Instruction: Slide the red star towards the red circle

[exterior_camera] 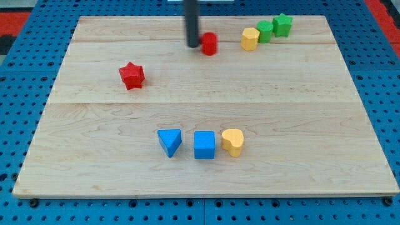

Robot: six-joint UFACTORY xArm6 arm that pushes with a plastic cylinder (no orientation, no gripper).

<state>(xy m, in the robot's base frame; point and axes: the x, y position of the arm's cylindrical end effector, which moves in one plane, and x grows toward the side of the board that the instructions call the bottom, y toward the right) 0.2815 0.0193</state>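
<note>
Tip (192, 45) just left of red circle (209, 44); red star (132, 75) well apart; no pincer visible, state untellable.

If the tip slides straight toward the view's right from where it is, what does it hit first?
Most likely the red circle: my tip sits just at its left edge, seemingly touching. Beyond it lies the yellow block.

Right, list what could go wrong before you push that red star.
1. My tip sits right beside the red circle, on its left in the view, far from the red star. Moving off carelessly could knock the circle away.
2. The star's points may make it spin or slip sideways off my tip.
3. A hard push could drive the circle on into the yellow block and the green blocks beyond.
</note>
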